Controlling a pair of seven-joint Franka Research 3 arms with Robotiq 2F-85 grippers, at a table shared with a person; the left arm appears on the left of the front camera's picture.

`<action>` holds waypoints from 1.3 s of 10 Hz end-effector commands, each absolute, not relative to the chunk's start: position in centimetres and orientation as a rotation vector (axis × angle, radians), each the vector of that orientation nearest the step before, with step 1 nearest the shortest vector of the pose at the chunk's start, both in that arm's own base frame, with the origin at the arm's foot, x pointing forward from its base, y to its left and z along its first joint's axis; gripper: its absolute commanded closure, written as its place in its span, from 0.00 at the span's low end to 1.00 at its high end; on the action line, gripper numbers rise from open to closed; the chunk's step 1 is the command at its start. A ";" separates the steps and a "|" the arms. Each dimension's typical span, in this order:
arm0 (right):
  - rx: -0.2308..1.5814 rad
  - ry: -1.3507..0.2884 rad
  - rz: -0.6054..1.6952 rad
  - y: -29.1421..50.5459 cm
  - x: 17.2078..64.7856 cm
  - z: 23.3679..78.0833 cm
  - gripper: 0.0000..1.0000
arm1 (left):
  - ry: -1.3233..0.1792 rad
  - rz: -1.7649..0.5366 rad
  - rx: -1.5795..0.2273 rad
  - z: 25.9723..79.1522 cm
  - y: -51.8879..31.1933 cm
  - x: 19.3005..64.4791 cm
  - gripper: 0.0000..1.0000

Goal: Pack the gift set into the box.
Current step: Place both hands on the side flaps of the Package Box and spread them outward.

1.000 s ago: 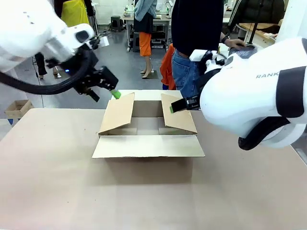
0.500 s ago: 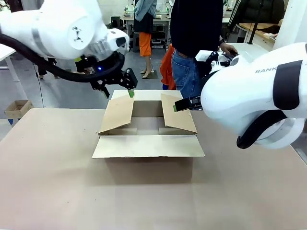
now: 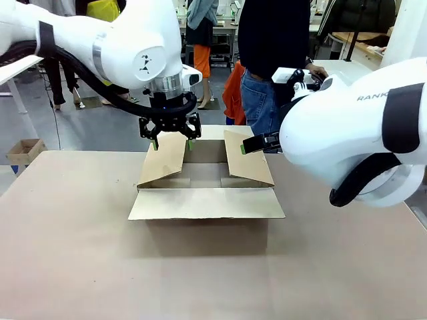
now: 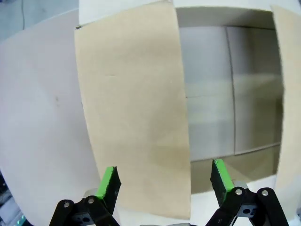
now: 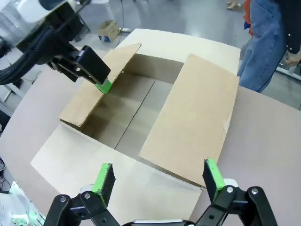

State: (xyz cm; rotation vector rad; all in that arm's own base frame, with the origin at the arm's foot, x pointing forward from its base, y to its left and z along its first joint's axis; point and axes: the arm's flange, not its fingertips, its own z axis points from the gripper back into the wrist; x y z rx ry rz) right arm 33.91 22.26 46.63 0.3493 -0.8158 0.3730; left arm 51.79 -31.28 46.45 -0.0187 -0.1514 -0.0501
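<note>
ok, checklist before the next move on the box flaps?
1. Left gripper open: ok. Its pads stand either side of the left flap; whether they touch it, cannot tell.
2. Right gripper open: ok, above the right flap.
3. Side flaps out of the opening: not ok. Both lean inward over the box.
4. Near flap folded out flat: ok.
5. Person's hand away from the box: ok, it is off to the side behind the right arm.
6. Gift set ready to hand: not ok, none on the table.
</note>
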 end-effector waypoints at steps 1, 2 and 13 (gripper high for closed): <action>0.346 -0.829 0.365 22.4 33.9 46.9 0.00 | -0.131 -0.024 0.038 46.7 -32.3 53.1 0.00; 0.346 -0.829 0.365 22.4 33.9 46.9 0.00 | -0.126 -0.007 0.048 46.2 -32.4 53.6 0.00; 0.346 -0.829 0.365 22.4 33.9 46.9 0.00 | -0.178 0.035 0.278 41.4 -31.1 54.3 0.00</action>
